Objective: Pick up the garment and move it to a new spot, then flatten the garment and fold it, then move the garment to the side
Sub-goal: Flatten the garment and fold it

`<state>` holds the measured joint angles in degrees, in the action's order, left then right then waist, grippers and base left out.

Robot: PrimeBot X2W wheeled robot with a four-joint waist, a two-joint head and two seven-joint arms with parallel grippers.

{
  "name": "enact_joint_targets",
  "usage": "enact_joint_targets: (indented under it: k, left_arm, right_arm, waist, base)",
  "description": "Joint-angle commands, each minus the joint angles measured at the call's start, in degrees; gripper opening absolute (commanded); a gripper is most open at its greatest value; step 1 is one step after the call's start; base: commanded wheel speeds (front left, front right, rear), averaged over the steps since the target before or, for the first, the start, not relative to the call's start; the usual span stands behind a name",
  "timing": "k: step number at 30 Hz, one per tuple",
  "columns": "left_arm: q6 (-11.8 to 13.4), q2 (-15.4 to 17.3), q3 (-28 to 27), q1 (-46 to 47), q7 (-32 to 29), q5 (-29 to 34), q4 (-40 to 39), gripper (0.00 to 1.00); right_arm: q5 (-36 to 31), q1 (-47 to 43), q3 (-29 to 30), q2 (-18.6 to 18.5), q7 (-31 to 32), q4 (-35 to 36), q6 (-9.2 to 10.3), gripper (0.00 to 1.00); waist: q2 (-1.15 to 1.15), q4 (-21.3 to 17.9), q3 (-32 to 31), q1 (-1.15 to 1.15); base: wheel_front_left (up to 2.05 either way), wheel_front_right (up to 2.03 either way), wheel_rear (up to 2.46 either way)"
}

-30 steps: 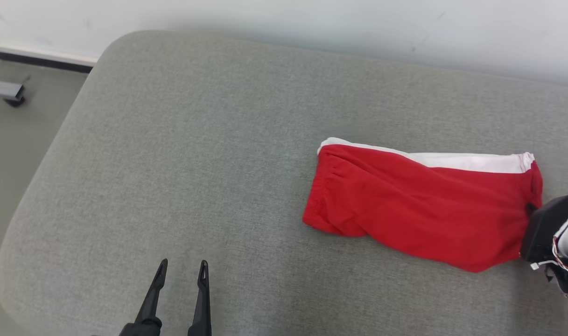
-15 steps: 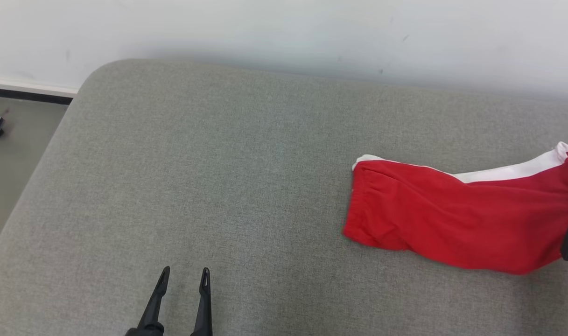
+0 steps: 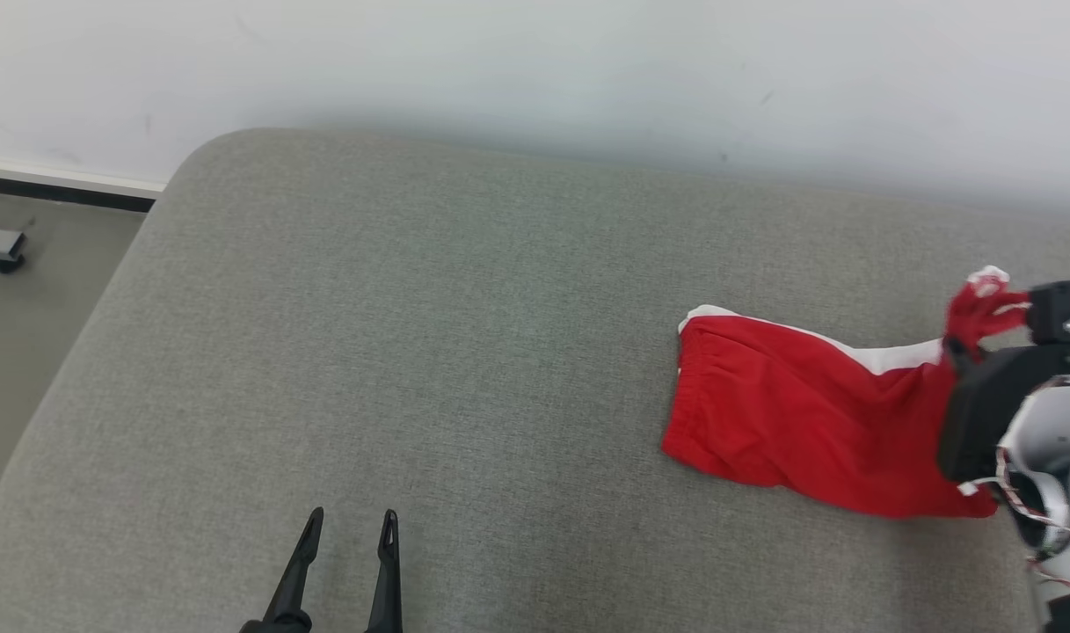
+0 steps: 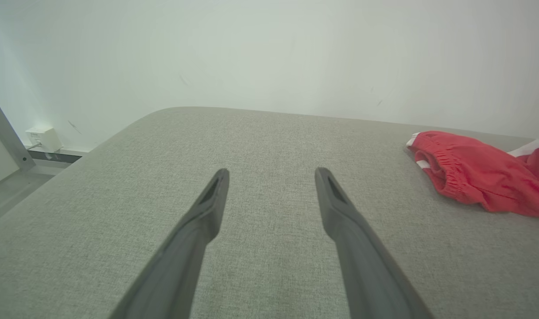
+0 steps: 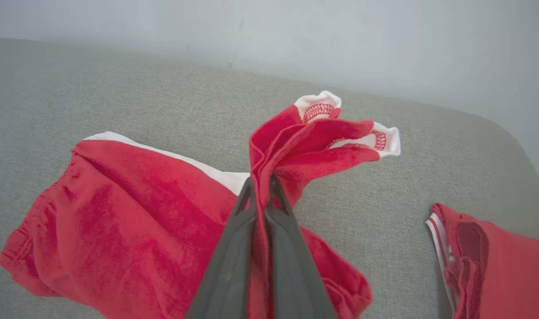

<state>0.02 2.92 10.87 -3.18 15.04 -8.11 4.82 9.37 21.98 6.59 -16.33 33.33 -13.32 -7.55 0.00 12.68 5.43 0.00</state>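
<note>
You have the right gripper point(image 5: 261, 184) clamped on a bunched hem corner of the red shorts point(image 3: 789, 413), which otherwise lie on the right of the grey cushion point(image 3: 411, 308), while your left gripper point(image 3: 352, 519) hovers spread and empty, well apart.

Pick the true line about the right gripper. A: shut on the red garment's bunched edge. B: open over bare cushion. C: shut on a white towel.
A: the right gripper is clamped on a raised fold of the red garment.
</note>
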Motion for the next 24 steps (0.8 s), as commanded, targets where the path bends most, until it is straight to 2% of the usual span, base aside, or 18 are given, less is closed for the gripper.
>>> enact_joint_targets:
  k: [1,13,24]
  left_arm:
    - [0.21,-0.05,-0.04,-0.01,0.15,-0.22,0.11,1.0]
    - [0.3,-0.05,1.01,0.36,0.15,-1.18,0.57,1.0]
    - [0.84,-0.05,2.05,-0.32,0.15,-1.64,0.55,1.0]
  right_arm:
    - [0.78,0.85,-1.79,0.69,0.1,-0.19,0.18,0.0]
    - [4.67,5.68,-13.68,3.78,-1.21,-6.56,0.18,0.0]
    - [5.78,9.06,-15.76,6.84,-5.37,-16.19,0.18,0.0]
  waist:
    - [0.0,0.54,-0.19,0.0]
    - [0.0,4.19,-0.18,0.0]
    - [0.0,7.07,-0.08,0.0]
  base:
    - [0.0,0.0,0.0]
    - [0.0,0.0,0.0]
    - [0.0,0.0,0.0]
